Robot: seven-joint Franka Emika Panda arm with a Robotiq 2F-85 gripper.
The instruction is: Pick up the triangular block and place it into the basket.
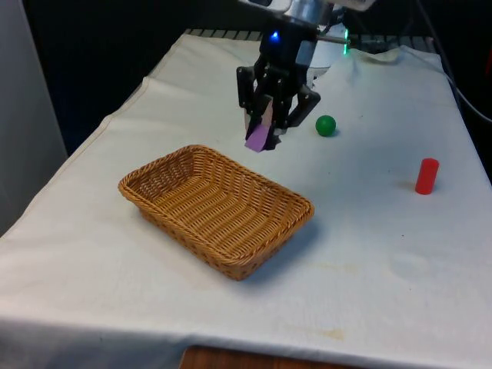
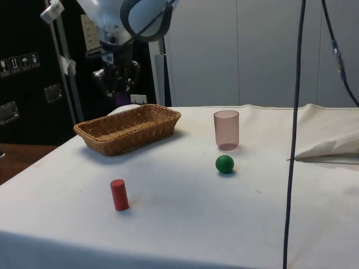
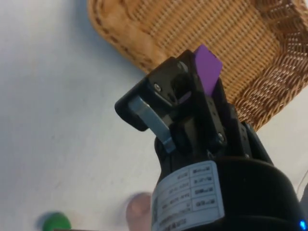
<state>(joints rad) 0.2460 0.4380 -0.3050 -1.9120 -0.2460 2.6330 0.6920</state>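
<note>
The gripper (image 1: 265, 127) hangs above the table with its two fingers closed narrowly on the purple triangular block (image 1: 258, 138); the block is off the cloth, held in the air just beyond the far rim of the wicker basket (image 1: 196, 151), not yet over its middle; in the wrist view the block (image 3: 208, 68) sticks out past the fingertips with the basket (image 3: 231, 33) weave right beneath it.

The block looks like a small, stiff, solid piece, probably painted wood or plastic, so it is likely light and will not deform under the grip; its faces look smooth, so it may slip if squeezed on the sloping sides; the safer hold is across its two flat parallel faces, which seems to be how it sits now, with one pointed corner hanging free below the fingers; it does not look fragile, so a short drop into the basket should do no harm.

To the front view's right stand a green ball (image 1: 326, 124) near the gripper and a red cylinder (image 1: 427, 176) farther off; in the side view a pinkish clear cup (image 2: 226, 130) stands beyond the ball.
</note>
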